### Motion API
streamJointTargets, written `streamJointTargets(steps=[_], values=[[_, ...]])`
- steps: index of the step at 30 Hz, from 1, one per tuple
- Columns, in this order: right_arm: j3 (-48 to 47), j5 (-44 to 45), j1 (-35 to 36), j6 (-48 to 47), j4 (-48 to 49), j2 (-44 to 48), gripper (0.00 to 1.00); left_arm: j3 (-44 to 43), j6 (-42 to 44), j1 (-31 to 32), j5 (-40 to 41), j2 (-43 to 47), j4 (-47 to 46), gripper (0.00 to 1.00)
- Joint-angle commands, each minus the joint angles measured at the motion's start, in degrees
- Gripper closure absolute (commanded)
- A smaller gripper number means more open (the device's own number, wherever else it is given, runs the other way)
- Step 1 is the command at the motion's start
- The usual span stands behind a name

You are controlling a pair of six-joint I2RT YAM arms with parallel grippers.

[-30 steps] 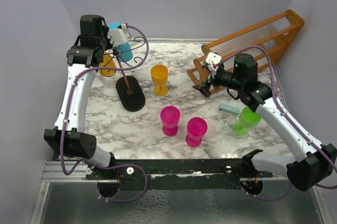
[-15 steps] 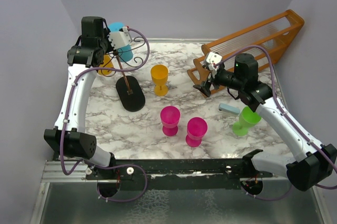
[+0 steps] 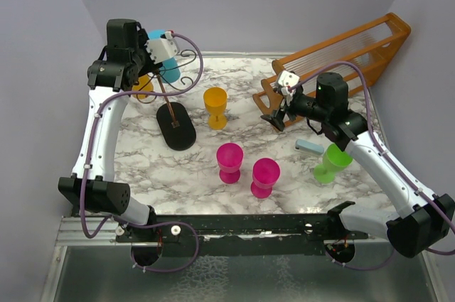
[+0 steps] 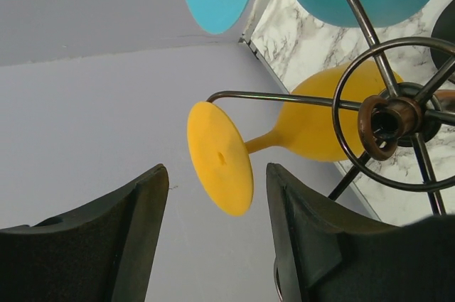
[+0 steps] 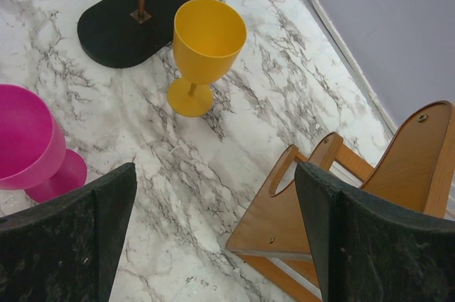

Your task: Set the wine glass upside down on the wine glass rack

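The turquoise plastic wine glass (image 3: 169,69) is hanging tilted, foot uppermost, on the thin dark wire rack (image 3: 175,125). The left wrist view's top edge is cutting it off, above a hanging orange-yellow glass (image 4: 313,128). The left gripper (image 4: 217,181) is gaping wide nearby, holding nothing. The right gripper (image 5: 213,174) is spreading wide and empty over the marbled white table (image 3: 234,114), between lilac walls (image 3: 234,3).

Wooden slat rack (image 3: 348,50) far R on marble tbl (image 3: 206,168); blue block (image 3: 308,146) nr front.
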State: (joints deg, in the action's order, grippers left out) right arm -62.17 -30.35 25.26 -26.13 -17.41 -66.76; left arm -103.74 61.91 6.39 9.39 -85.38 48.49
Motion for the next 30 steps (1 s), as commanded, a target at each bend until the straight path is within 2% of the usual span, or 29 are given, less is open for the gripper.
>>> streamJointTargets(steps=[1, 8, 10, 13, 15, 22, 30], values=[[0.6, -1.2, -0.6, -0.7, 1.9, -0.2, 0.08, -2.5, -2.8, 0.2, -3.8, 2.7, 0.1, 0.39], [-2.3, -2.1, -0.7, -3.5, -3.3, -0.9, 0.08, -4.6, -9.4, 0.0, -6.2, 4.2, -2.8, 0.34], [-4.5, -3.1, -0.7, -6.3, -8.1, -1.3, 0.08, -5.0, -12.1, -0.1, -6.7, 4.6, -3.9, 0.27], [-6.8, -7.1, -0.7, -11.6, -16.4, -1.7, 0.09, -5.2, -17.2, -0.1, -5.6, 5.2, -6.1, 0.06], [-7.8, -10.4, -0.7, -15.2, -21.8, -1.7, 0.09, -5.2, -20.5, -0.2, -4.2, 5.7, -7.5, 0.01], [-11.7, -16.5, 0.5, -21.1, -37.1, -4.2, 0.12, -4.7, -29.9, -0.2, 1.8, 7.3, -11.1, 0.01], [-10.9, -10.5, 6.6, -21.1, -43.6, -6.6, 0.18, -3.3, -30.7, -0.2, 4.8, 8.6, -11.7, 0.01]])
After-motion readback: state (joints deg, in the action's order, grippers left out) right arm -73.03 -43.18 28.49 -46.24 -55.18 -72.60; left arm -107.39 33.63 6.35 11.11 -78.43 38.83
